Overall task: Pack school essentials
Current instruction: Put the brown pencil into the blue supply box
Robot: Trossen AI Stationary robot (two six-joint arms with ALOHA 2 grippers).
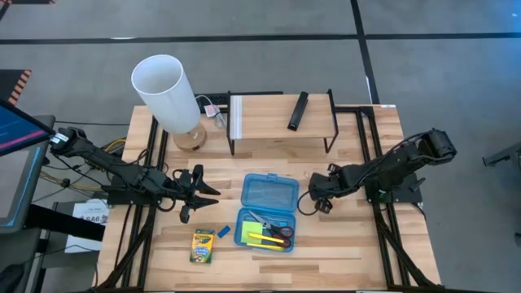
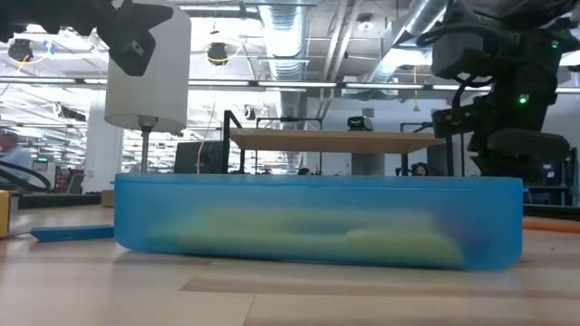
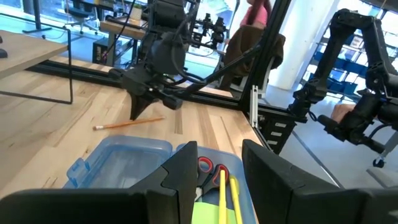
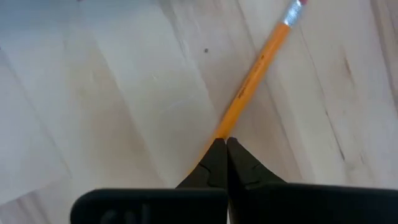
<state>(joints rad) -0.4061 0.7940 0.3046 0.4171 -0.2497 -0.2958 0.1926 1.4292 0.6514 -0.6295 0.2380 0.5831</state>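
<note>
An open blue pencil case (image 1: 269,195) lies at mid-table. Its near half holds the green sticky-note pad (image 1: 245,232), red-handled scissors (image 1: 281,232) and two yellow sticks (image 3: 225,193). The crayon box (image 1: 203,245) and the blue eraser (image 1: 222,232) lie flat on the table left of it. My left gripper (image 1: 195,195) is open and hovers left of the case, its fingers framing the case in the left wrist view (image 3: 217,177). My right gripper (image 1: 308,202) is to the right of the case, shut on nothing. No pale pen shows. My right gripper has its two shut fingertips just above the orange pencil, at a point (image 4: 225,132) well away from the eraser end (image 4: 293,11). The fingers come from above, pointing down (image 3: 138,109). The pencil lies about level, on the tabletop (image 3: 127,124).
A white-shaded lamp (image 1: 167,89) stands at the far left. A wooden shelf on black legs (image 1: 269,114) at the far edge carries a black bar (image 1: 298,111). Bare wood lies right of the case and along the near edge. A person (image 3: 258,12) shows beyond the table.
</note>
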